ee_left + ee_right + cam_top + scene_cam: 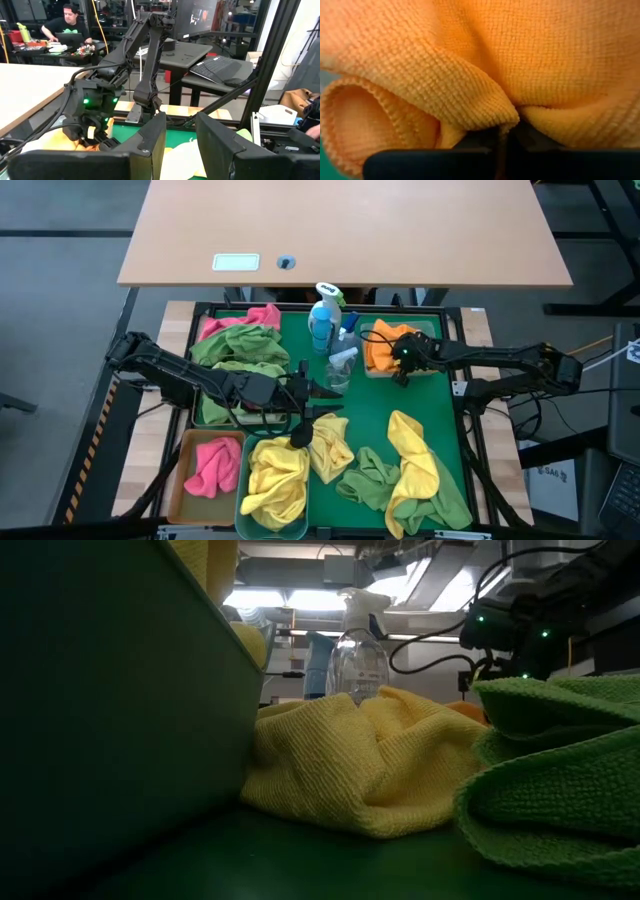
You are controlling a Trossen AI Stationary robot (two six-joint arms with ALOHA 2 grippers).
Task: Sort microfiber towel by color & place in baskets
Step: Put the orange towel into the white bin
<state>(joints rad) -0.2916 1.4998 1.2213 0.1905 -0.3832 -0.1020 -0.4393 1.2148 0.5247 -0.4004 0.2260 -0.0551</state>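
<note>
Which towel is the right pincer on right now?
The orange towel in the bin at the tray's back right; the right pincer is pressed into its folds, while the yellow, green and pink towels lie elsewhere.

Around the green tray [448, 445]: 3 spray bottles [328, 330] block its far middle, towels [400, 475] crowd the near half, and bare floor lies open between them.

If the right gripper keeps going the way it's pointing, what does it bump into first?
The orange towel. The right gripper is already pressed right against it, with its fingers nearly shut at a fold.
</note>
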